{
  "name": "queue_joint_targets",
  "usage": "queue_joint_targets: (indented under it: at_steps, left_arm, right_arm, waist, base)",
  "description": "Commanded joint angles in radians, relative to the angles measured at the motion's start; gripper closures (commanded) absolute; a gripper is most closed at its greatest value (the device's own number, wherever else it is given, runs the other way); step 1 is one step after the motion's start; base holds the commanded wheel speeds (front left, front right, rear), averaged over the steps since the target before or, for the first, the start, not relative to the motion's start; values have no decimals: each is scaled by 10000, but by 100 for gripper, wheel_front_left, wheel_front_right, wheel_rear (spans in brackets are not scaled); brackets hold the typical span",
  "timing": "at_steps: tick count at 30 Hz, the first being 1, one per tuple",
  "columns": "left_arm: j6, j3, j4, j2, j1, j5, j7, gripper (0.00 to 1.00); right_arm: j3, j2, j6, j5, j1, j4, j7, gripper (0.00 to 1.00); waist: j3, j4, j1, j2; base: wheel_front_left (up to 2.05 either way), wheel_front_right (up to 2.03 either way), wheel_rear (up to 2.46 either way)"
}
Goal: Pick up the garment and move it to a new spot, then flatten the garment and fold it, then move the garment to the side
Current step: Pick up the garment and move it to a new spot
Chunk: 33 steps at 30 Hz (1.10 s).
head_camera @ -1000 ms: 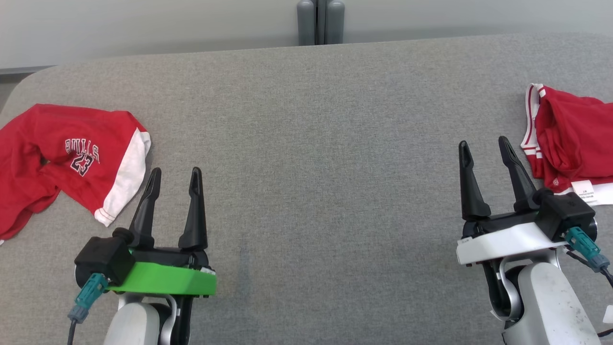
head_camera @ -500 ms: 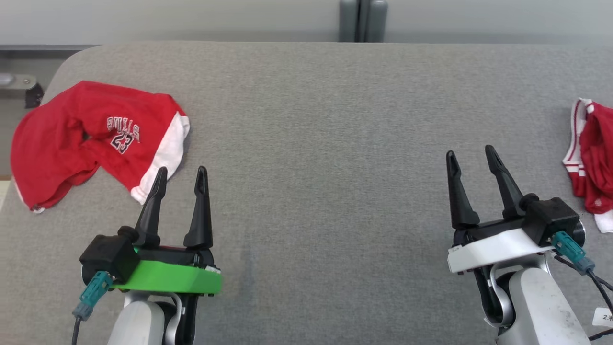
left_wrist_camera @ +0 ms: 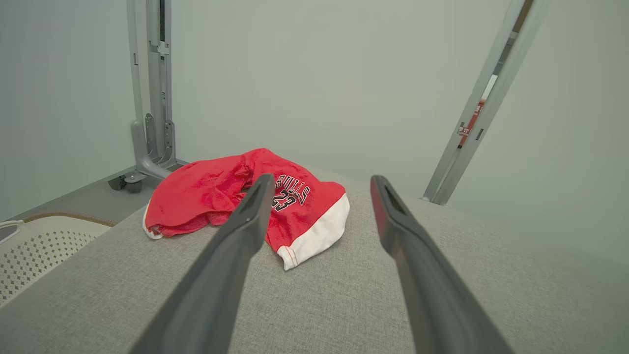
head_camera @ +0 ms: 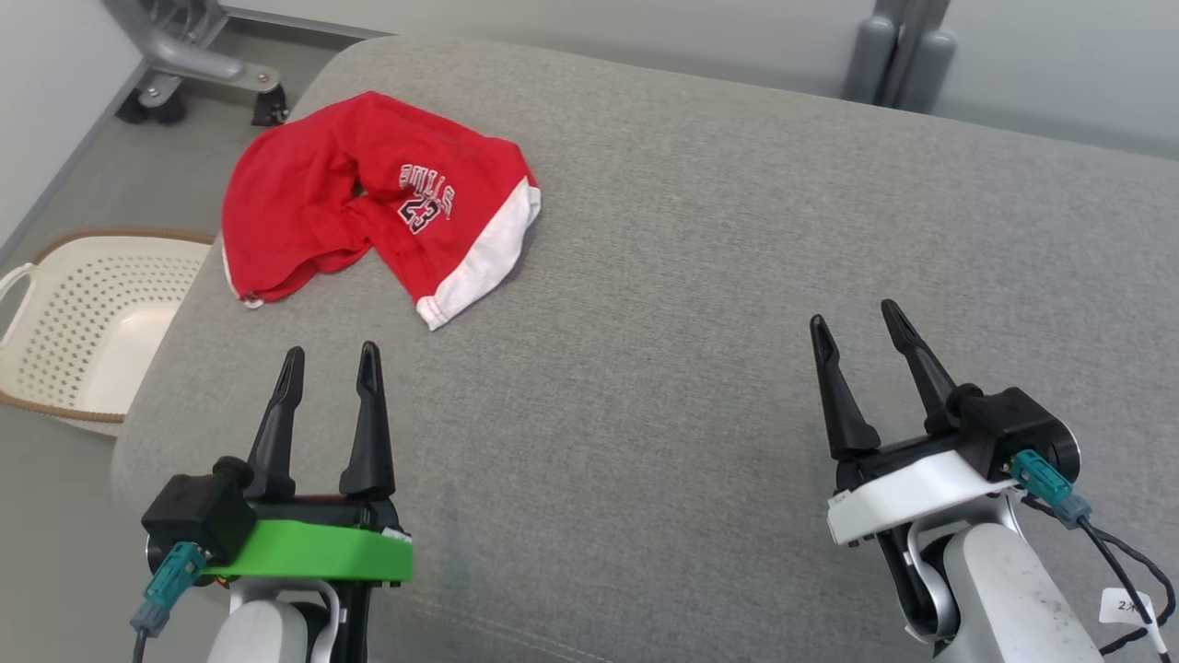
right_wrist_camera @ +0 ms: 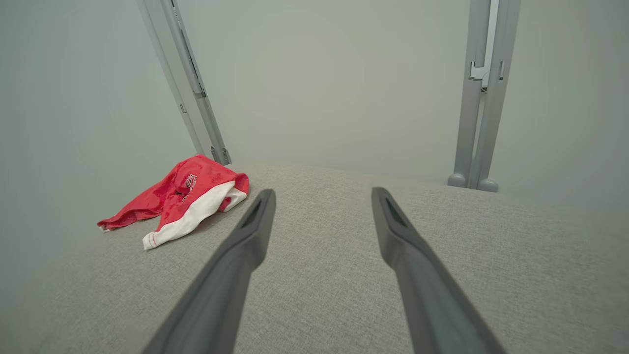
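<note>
No step is done yet: the garment (head_camera: 368,198) is seen crumpled at the far left of the desk (head_camera: 663,304), untouched. The left hand (head_camera: 332,350) and right hand (head_camera: 854,313) are held wide open and empty.

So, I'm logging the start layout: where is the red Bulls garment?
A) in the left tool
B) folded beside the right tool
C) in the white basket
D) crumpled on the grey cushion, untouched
D: the red Bulls garment lies crumpled on the grey cushion, clear of the open left tool.
</note>
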Motion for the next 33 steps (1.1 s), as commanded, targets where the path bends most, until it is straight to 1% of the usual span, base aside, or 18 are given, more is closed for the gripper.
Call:
queue_joint_targets:
  at_steps: [1,5,11,17,24,29,30,33]
  left_arm:
    - [29,52,-40,14,148,-80,-5,0]
    - [5,-24,-21,14,237,-65,-4,0]
    - [78,-9,-94,14,318,-107,-4,0]
    - [62,35,-141,15,230,20,-4,0]
    - [392,436,49,14,-398,-42,-4,0]
    - [634,886,869,15,-1285,255,-4,0]
    - [633,967,1111,17,-1498,196,-4,0]
    - [541,1236,2070,70,-2251,486,-2,0]
  right_arm:
    - [48,-39,-11,73,-30,55,-34,0]
    - [154,-38,-11,109,1,171,-34,0]
    - [220,-34,-11,123,-27,193,-34,0]
    - [249,-76,-11,119,-172,165,-34,0]
    - [265,-346,-11,-405,-469,-174,-34,0]
    - [156,-687,-11,-830,-738,-508,-32,0]
    - [120,-806,-11,-968,-797,-559,-28,0]
    - [0,-1061,-11,-1213,-1008,-859,98,0]
  waist:
    - [-139,672,0,0]
    - [-169,934,0,0]
    - [-151,1015,0,0]
    - [25,808,0,0]
    - [736,447,0,0]
    - [1535,176,0,0]
    - [1660,135,0,0]
    - [2139,-46,0,0]
  base:
    - [0,0,0]
    - [0,0,0]
    - [0,0,0]
    - [0,0,0]
    - [0,0,0]
    - [0,0,0]
    - [0,0,0]
    - [0,0,0]
